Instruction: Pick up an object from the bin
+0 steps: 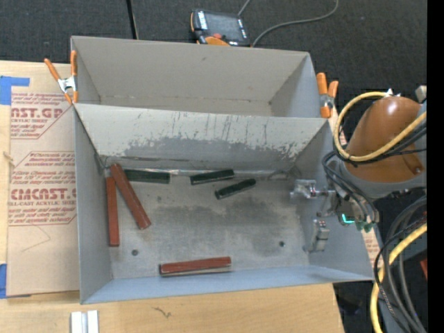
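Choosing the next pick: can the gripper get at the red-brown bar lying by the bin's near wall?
Probably yes: the red-brown bar lies flat and alone, and the floor between it and the gripper looks bare, though the near wall is close.

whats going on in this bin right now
A robot arm reaches in from the right to pick something out of the grey bin. Its gripper sits by the bin's right wall, over bare floor. The closest thing to it is a dark green bar, with two more green bars along the back. Three red-brown bars lie further off, two on the left and one at the front. Nothing has been picked up yet.
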`<state>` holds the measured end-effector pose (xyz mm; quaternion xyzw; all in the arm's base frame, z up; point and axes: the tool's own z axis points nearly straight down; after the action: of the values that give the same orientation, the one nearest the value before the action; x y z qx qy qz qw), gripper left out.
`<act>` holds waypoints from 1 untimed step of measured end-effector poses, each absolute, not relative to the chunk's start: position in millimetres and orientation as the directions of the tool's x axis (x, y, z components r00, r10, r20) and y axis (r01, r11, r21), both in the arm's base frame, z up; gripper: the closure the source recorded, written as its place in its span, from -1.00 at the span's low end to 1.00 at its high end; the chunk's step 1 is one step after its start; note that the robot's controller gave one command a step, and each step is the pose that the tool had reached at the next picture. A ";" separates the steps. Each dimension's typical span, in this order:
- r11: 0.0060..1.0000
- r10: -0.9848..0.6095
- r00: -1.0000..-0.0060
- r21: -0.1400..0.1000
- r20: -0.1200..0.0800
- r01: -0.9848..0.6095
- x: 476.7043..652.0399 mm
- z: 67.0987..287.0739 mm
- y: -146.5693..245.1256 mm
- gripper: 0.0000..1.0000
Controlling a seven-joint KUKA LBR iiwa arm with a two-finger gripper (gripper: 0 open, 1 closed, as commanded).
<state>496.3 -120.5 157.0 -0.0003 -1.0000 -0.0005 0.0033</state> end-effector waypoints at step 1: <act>0.999 0.032 -0.999 0.005 -0.011 0.032 593.2 208.1 -25.8 -1.00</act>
<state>593.2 -25.8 208.1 -0.0162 -0.9999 -0.0022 -0.0053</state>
